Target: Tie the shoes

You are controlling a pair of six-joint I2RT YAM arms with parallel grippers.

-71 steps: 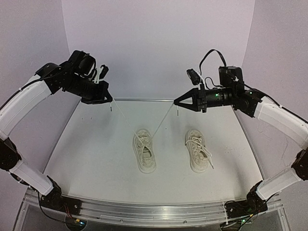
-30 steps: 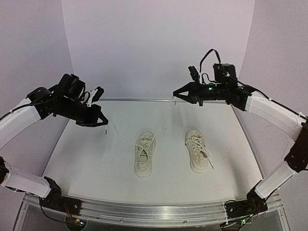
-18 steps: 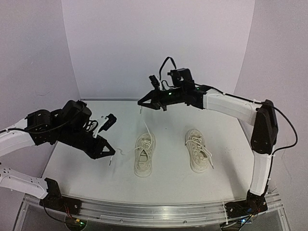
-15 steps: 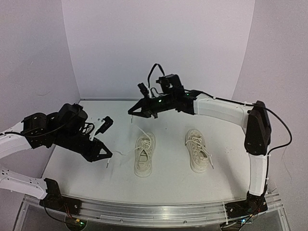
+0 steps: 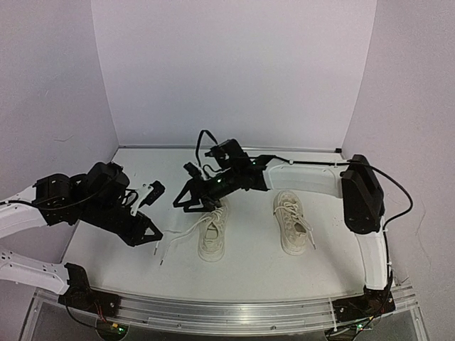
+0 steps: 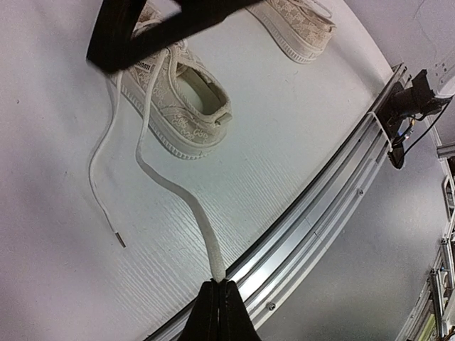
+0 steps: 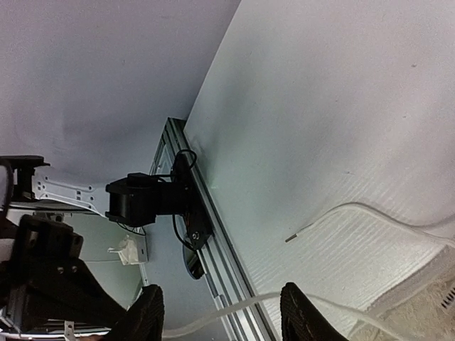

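Two cream-white shoes stand side by side mid-table: the left shoe (image 5: 212, 232) (image 6: 181, 99) and the right shoe (image 5: 291, 222) (image 6: 298, 28). My left gripper (image 5: 158, 237) (image 6: 218, 284) is shut on a lace (image 6: 202, 224) that runs slack back to the left shoe. The shoe's other lace (image 6: 99, 174) (image 7: 334, 213) lies loose on the table. My right gripper (image 5: 186, 206) (image 7: 224, 320) hangs open just left of the left shoe's toe. The held lace (image 7: 242, 305) passes across the gap between its fingers without being gripped.
The white table (image 5: 320, 273) ends at a metal rail (image 5: 234, 309) (image 6: 334, 192) along the near edge. The left arm's base (image 7: 153, 199) sits on that rail. Purple walls close in the back and both sides.
My right arm swung left and down to the left shoe and opened, dropping its lace onto the table. My left gripper came down toward the near left, still holding its lace.
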